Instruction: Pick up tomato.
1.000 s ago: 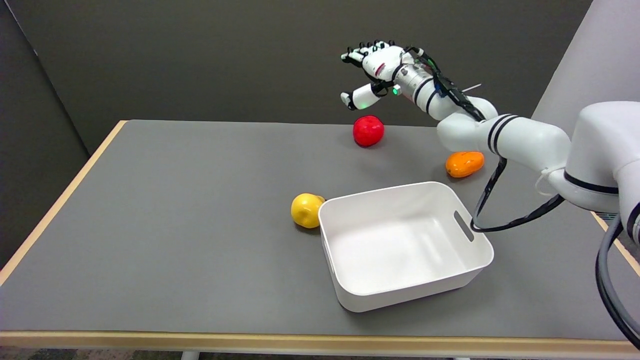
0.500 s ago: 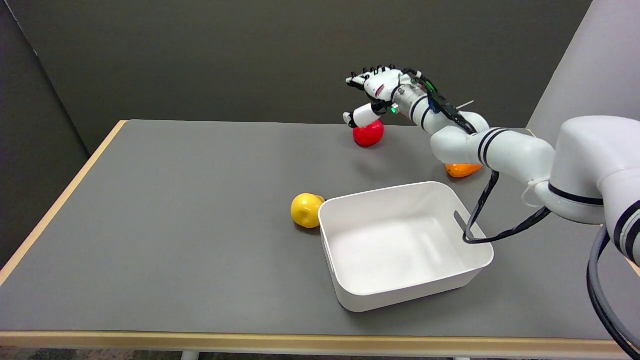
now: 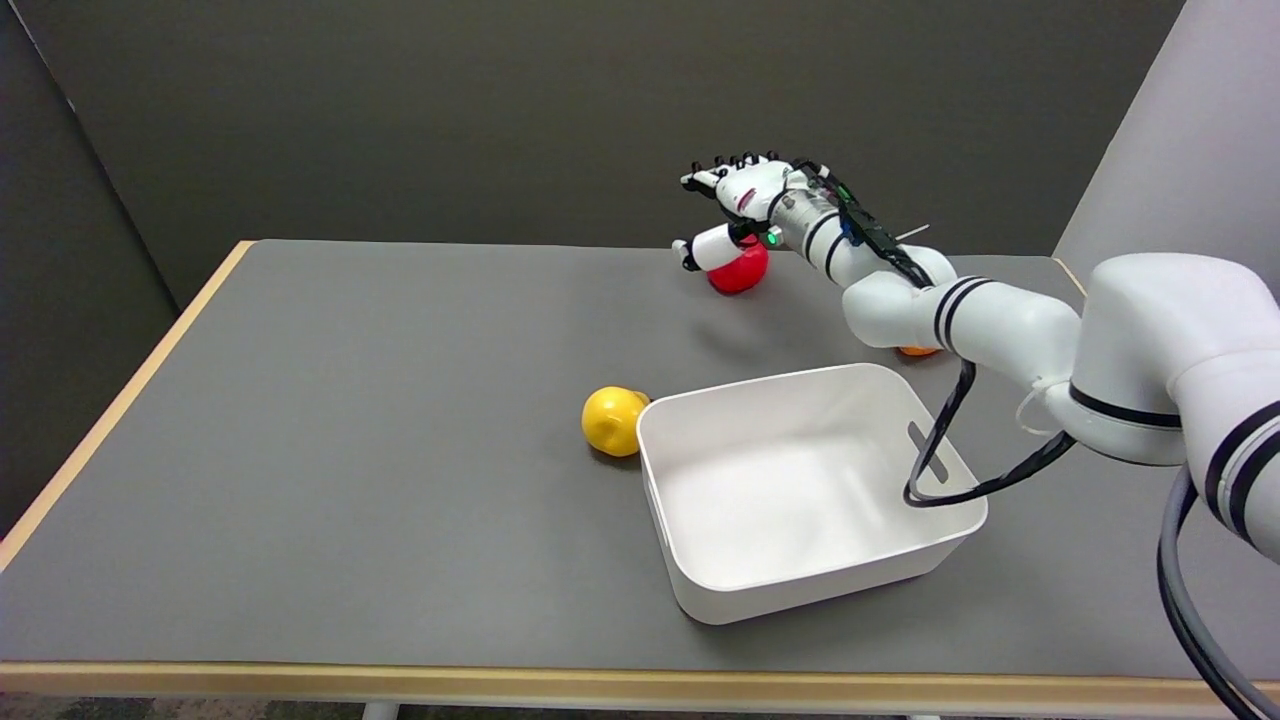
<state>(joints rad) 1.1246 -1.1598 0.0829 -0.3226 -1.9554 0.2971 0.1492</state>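
- The right hand is seen over the far part of the table, directly above the red tomato, with its fingers spread apart and nothing grasped.
- The thumb is held low across the tomato's upper left side; whether it touches the fruit cannot be told.
- The tomato is set on the grey table near the far edge, and its top is partly covered by the hand.
- The white right arm is stretched from the lower right towards the tomato, and a black cable is hung in a loop beneath it.
- A small part of an orange fruit is seen to the right of the tomato and nearer the camera, mostly hidden behind the arm.
- A white bin is placed well apart from the tomato, on the near side of it, with a slot handle in its right wall.
- A yellow fruit is found on the near left side of the tomato, just beside the bin's left corner.
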